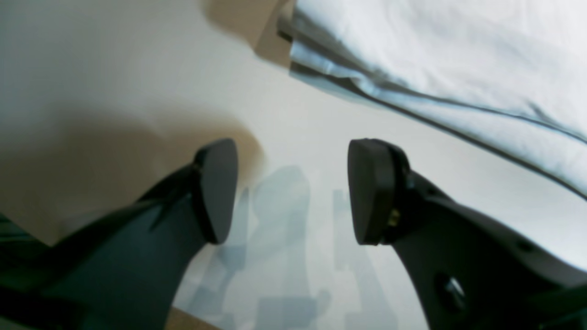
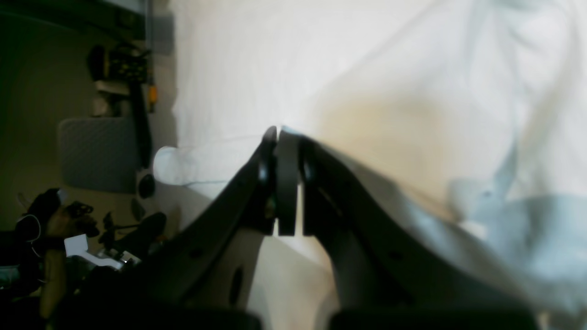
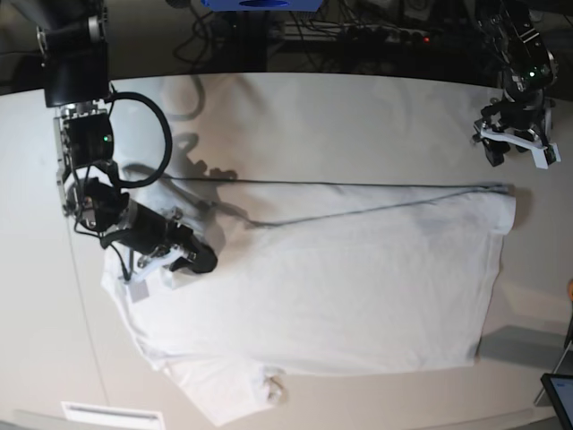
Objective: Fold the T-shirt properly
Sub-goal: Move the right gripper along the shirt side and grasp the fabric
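Note:
The white T-shirt (image 3: 358, 278) lies spread across the off-white table (image 3: 340, 116), with a long fold line along its far edge. My right gripper (image 3: 201, 262) is held above the shirt's left part. In the right wrist view its jaws (image 2: 279, 133) are shut, with shirt cloth (image 2: 367, 68) gathered at their tips. My left gripper (image 3: 515, 148) hangs above bare table beyond the shirt's far right corner. In the left wrist view it (image 1: 293, 192) is open and empty, and the shirt's edge (image 1: 435, 55) lies to its upper right, apart from it.
Cables and equipment (image 3: 358, 27) run along the table's far edge. A dark screen (image 3: 560, 394) stands at the near right corner. A white strip (image 3: 112, 414) lies at the near left edge. Room clutter (image 2: 91, 137) shows past the table edge.

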You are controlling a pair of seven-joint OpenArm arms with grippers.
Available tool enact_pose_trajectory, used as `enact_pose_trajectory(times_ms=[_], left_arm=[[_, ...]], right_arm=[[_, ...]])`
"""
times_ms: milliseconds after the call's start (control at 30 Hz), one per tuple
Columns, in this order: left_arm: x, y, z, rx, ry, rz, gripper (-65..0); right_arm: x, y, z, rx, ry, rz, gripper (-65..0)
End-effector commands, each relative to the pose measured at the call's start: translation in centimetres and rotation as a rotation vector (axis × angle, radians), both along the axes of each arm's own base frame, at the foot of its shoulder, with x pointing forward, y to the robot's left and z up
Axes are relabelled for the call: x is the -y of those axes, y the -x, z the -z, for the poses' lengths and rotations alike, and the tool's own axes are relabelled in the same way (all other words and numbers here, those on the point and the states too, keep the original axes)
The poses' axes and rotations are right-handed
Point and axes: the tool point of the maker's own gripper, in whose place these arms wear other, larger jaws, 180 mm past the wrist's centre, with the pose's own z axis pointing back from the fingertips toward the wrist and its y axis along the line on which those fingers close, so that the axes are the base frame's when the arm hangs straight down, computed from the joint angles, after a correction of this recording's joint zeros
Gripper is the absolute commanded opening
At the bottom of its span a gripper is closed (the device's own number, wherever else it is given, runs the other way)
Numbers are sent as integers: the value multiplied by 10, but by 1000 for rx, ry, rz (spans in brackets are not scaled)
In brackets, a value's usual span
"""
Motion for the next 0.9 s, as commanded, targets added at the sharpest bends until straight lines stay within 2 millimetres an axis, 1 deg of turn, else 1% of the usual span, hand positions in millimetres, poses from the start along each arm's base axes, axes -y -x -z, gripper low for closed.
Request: enact_pose_trajectory(times_ms=[0,100,167,267,333,400,467,533,633,700,867], left_arm=[[-4,-6,-13,37,-29,10,-279],[-5,0,-9,20,-31,10,-279],[-5,1,-9,16,-31,10,-279],[-5,3,-8,12,-33,10,-279],[-5,7,-6,-1,-34,11,-279],[-4,7,-5,-3,-34,14,-279],[-4,8,-5,-5,-34,14,-279],[-5,12,-3,-17,-35,13,-279],[-5,13,-2,-19,-35,13,-279],[-4,12,-2,-19,-34,14,-279],[-5,16,0,-31,-37,16,-279]], right_arm=[[1,-17,-17,52,-6,7,-647],[1,-28,-8,18,0,9,-647],[-1,-36,-9,17,8,2,-647],[-9,-52,-21,38,-2,-5,-647],[-10,-60,-24,36,-8,0,-647],[-7,-71,-26,32,-6,9,-647],[-12,-78,-29,31,-18,10,-647],[-12,-88,-37,41,-19,15,-647],[-7,-101,-43,47,-19,37,-647],[-2,-110,-44,51,-19,67,-647],[0,-127,-45,59,-29,103,-647]])
